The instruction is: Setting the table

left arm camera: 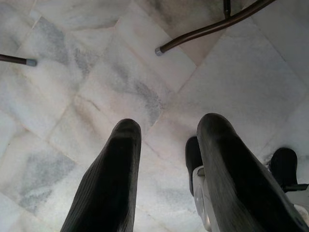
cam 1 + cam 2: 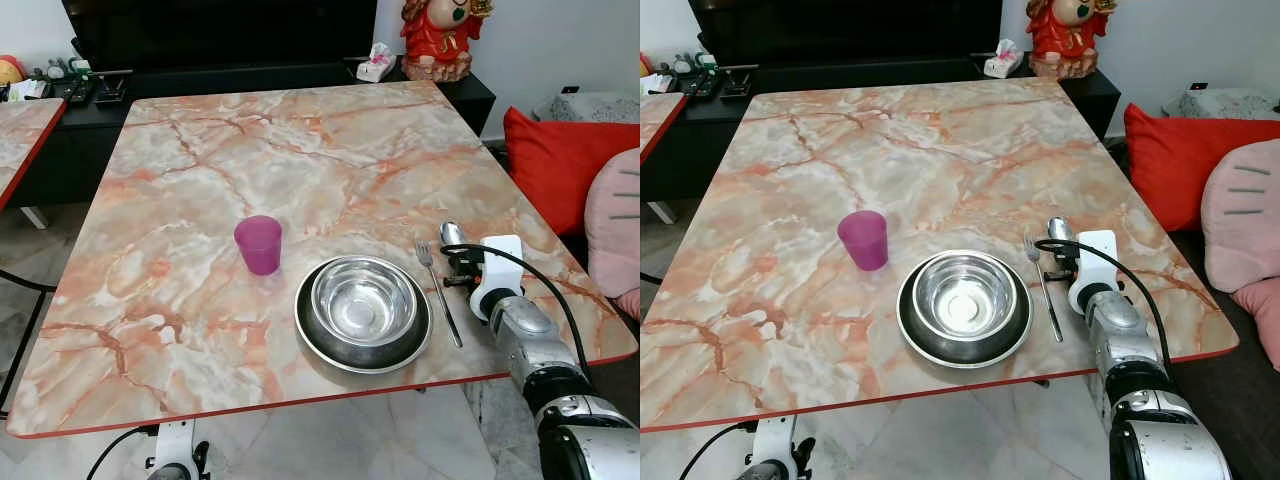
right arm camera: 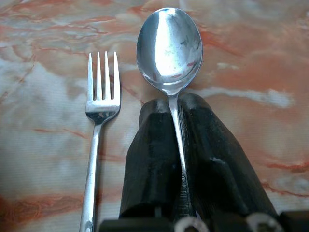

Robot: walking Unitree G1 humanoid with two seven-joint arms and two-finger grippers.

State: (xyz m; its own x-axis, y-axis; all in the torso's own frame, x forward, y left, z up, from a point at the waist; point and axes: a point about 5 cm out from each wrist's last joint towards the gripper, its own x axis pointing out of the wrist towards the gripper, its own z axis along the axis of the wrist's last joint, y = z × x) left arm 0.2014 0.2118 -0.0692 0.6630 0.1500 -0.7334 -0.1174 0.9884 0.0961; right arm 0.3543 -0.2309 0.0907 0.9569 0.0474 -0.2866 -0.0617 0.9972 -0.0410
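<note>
Left gripper (image 1: 164,159) hangs low beside the table, over pale marble floor tiles (image 1: 96,72); its 2 fingers (image 1: 111,179) are spread apart with nothing between them. A dark chair leg (image 1: 212,29) crosses the floor beyond it.

Marble-pattern table (image 2: 200,160) with a red edge. At the near edge sits a steel bowl (image 2: 363,300) inside a dark plate (image 2: 312,335). Just right of the plate lies a fork (image 2: 437,290), tines pointing away from the robot, handle toward the near edge.

Right gripper (image 3: 176,125) is over the table just right of the fork, fingers (image 3: 154,145) closed tight on the handle of a spoon (image 3: 169,46). Spoon bowl sticks out past the fingertips, facing up, parallel to the fork and just beside it. Whether the spoon touches the tabletop: cannot tell. White wrist housing and black cable show behind the gripper.

Purple cup (image 2: 259,244) stands upright left of the bowl and slightly farther back, near but apart.

To the right of the table, a red cushion (image 2: 560,165) and a pink one (image 2: 612,225). Far side: a black TV stand (image 2: 250,85) with small clutter, a tissue pack (image 2: 376,62), and a red figurine (image 2: 438,35).
</note>
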